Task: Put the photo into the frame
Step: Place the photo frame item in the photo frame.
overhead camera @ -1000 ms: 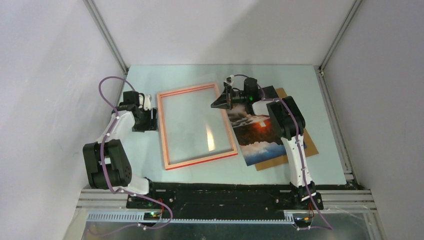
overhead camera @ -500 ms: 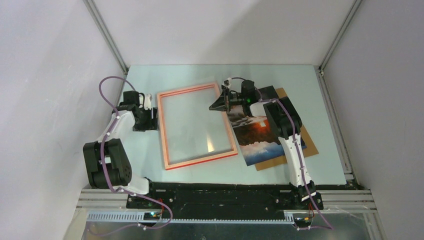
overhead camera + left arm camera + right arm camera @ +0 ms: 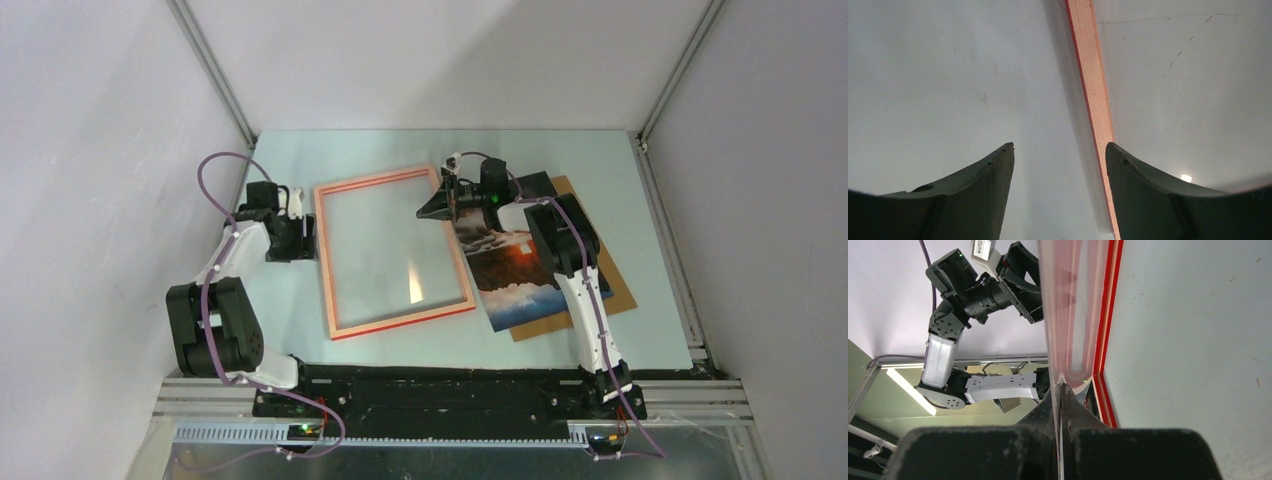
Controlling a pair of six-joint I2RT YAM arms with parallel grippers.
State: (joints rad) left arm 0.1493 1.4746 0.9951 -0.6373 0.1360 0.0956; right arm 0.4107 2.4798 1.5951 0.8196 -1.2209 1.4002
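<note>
The frame (image 3: 400, 322) lies flat mid-table, with a red outer rim and pale wood rails. My right gripper (image 3: 432, 208) is over its far right rail. In the right wrist view the gripper (image 3: 1060, 387) is shut on the thin edge of the clear pane (image 3: 1068, 315), next to the red rim (image 3: 1108, 315). The photo (image 3: 515, 270) lies to the right of the frame, partly under the right arm. My left gripper (image 3: 300, 235) is open at the frame's left rail (image 3: 1093, 75). One of its fingertips (image 3: 1113, 150) is above that rail and the other hangs over the table outside it.
A plain brown backing board (image 3: 605, 290) lies under the photo at the right. White enclosure walls stand close on the left, back and right. The arm bases and a metal rail (image 3: 450, 385) run along the near edge.
My right gripper has shifted slightly left over the frame's right rail. The bright glare on the pane has slid down and to the left. The left arm has not moved.
</note>
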